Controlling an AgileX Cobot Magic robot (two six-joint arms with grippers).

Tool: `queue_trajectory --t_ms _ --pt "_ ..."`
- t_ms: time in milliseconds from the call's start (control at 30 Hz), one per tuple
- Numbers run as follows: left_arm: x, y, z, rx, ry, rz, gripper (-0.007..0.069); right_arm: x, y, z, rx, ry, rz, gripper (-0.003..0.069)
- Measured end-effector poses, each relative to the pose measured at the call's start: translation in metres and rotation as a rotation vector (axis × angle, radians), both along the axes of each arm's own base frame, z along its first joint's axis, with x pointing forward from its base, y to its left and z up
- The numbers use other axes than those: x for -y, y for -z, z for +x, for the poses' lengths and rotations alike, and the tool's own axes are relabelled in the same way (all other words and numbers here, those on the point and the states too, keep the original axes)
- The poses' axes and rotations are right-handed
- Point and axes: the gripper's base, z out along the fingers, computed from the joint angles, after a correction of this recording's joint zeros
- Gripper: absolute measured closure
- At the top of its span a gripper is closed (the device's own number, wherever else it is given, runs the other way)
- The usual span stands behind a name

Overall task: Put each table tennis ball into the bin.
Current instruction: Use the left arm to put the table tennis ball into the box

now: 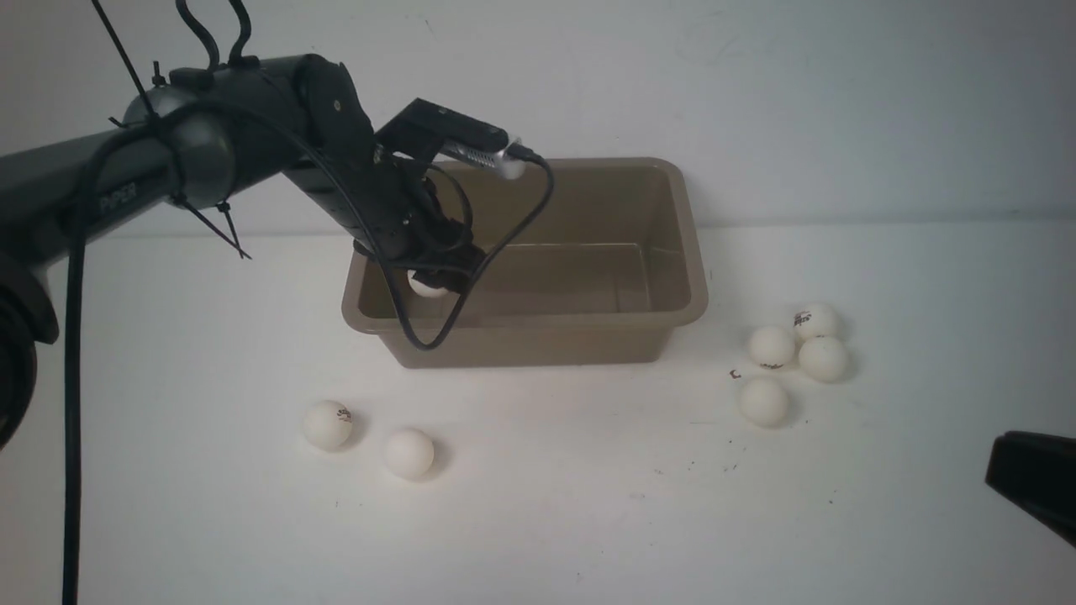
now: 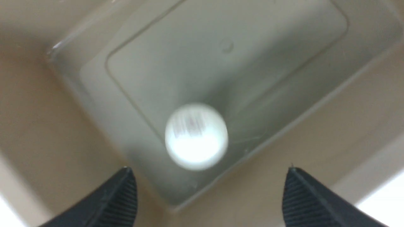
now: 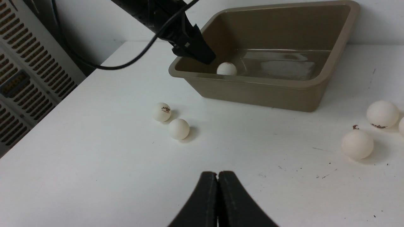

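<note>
White tabletop [image 1: 546, 504], plain pale wall [image 1: 756, 84] — left gripper [image 2: 208, 176] gapes empty above the bin [image 1: 588, 340]; right gripper [image 3: 217, 176] pressed closed, empty.

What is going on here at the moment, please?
The left gripper hangs open over the bin, and one table tennis ball is inside beneath it, blurred as if moving. Six others lie on the table: a pair on the robot's left, a cluster of four on its right. The right gripper sits shut, holding nothing.
</note>
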Motion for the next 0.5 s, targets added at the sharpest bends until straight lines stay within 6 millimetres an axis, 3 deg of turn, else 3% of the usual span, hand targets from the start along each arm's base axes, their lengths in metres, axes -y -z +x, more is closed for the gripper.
queue_trajectory --t_ms 100,300,500 --pt "-0.005 -0.016 -0.005 0.009 0.024 0.056 0.0064 0.000 0.000 0.000 0.000 -0.001 0.000 0.0667" --pt "-0.032 -0.080 -0.038 0.028 -0.036 0.221 0.0062 0.000 0.000 0.000 0.002 -0.002 -0.003 0.0667" --pt "-0.048 -0.104 -0.061 -0.010 -0.117 0.225 0.0062 0.000 0.000 0.000 0.010 -0.007 -0.013 0.0667"
